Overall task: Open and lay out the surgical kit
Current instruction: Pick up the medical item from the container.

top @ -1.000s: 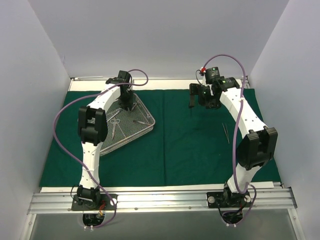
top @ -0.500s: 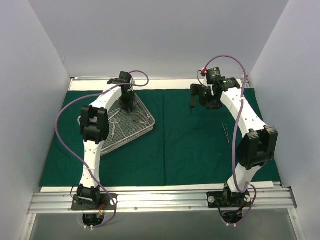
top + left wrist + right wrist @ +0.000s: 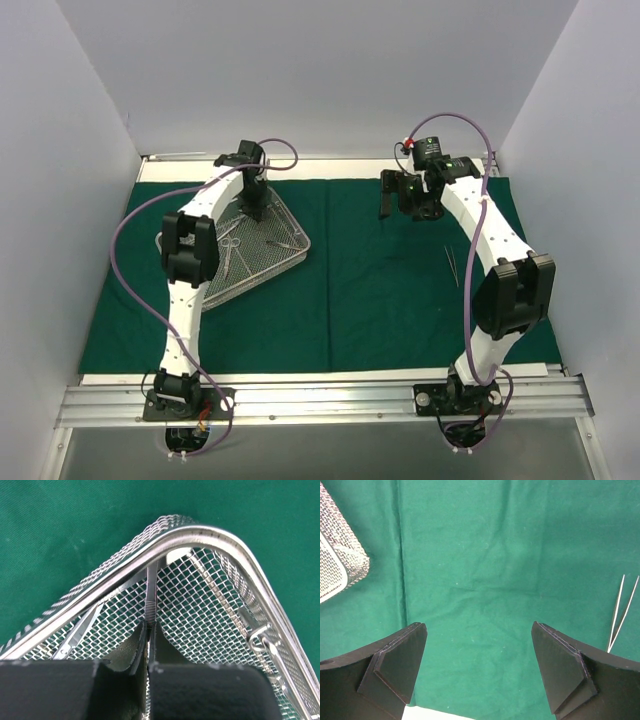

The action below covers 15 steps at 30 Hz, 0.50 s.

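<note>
**L fingers clamped in tray corner, R wide over cloth**

L fingers (image 3: 146, 635) pinched shut on slender steel instrument (image 3: 151, 597), its tip nr rounded corner of wire-mesh tray (image 3: 210, 531). Tray skewed on left half of green cloth (image 3: 485, 555). R fingers (image 3: 477, 630) spread wide, holding nothing, above bare cloth. Tweezers (image 3: 612, 642) flat on cloth twd right edge, well apart from tray; broad open cloth between. Pale desk (image 3: 330, 376) strip along near edge.

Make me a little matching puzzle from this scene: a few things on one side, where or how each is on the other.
1. left pincer
2. right pincer
3. tweezers
4. wire-mesh tray

a. lying loose on the green cloth
b. open above bare cloth
c. shut on a steel instrument
d. holding ring-handled instruments

Pairs: 1-c, 2-b, 3-a, 4-d.
</note>
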{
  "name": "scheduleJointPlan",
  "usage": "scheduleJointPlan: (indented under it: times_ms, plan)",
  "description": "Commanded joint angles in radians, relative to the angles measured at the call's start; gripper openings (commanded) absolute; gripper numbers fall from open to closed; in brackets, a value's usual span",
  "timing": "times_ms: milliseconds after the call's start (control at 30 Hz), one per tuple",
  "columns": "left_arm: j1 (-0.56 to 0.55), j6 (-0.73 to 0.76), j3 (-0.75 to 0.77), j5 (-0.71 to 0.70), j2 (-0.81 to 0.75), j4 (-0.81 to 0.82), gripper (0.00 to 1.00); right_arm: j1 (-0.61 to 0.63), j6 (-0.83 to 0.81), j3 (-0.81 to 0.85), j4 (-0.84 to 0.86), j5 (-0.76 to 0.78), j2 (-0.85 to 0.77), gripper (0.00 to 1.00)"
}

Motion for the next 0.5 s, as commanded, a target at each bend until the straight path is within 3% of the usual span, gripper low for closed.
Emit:
scheduleJointPlan:
  times_ms: [0, 133, 267, 367, 467]
  plan:
    - [0.026, -0.025, 0.042, 0.056, -0.083, -0.082, 0.02, 0.007, 0.004, 0.023, 0.014, -0.031, -0.008, 0.89]
    - [0.05, -0.062, -0.071, 0.218, -0.261, -0.096, 0.02, 0.03, 0.001, 0.063, 0.035, -0.106, 0.014, 0.85]
    - [0.064, -0.111, -0.33, 0.473, -0.446, -0.049, 0.02, 0.114, -0.049, 0.048, 0.136, -0.163, -0.038, 0.81]
    - [0.061, -0.183, -0.49, 0.675, -0.6, 0.036, 0.02, 0.251, -0.169, -0.06, 0.274, -0.114, -0.156, 0.79]
    - [0.043, -0.249, -0.665, 0.777, -0.758, 0.088, 0.02, 0.382, -0.275, -0.211, 0.406, -0.039, -0.292, 0.78]
